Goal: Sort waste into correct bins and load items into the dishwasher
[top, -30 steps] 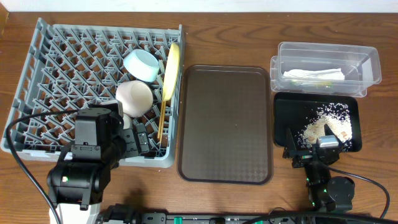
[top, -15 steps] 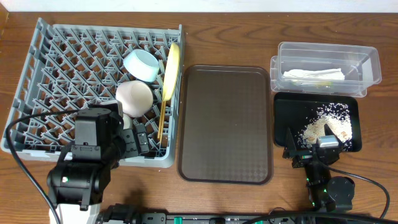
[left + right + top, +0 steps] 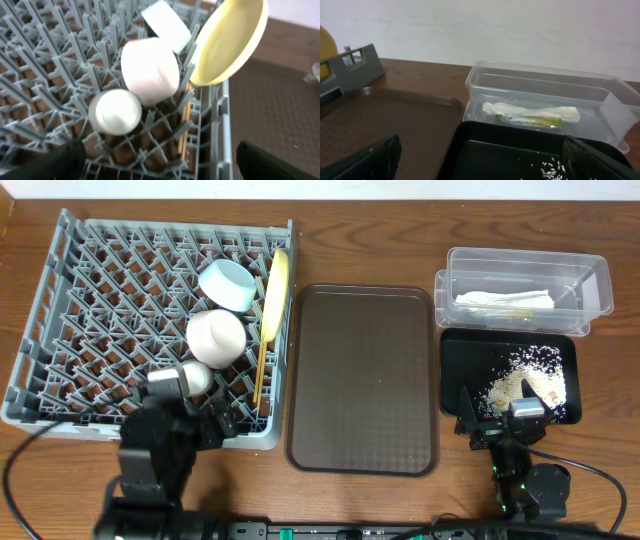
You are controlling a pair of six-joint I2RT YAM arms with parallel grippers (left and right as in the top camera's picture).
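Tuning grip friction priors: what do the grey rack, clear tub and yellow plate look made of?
Grey rack: moulded plastic, matte; thin uniform pegs and lattice.
Clear tub: glossy transparent plastic; napkin and wrapper show through its wall.
Yellow plate: likely plastic or melamine, smooth with a soft sheen; glazed ceramic not ruled out.
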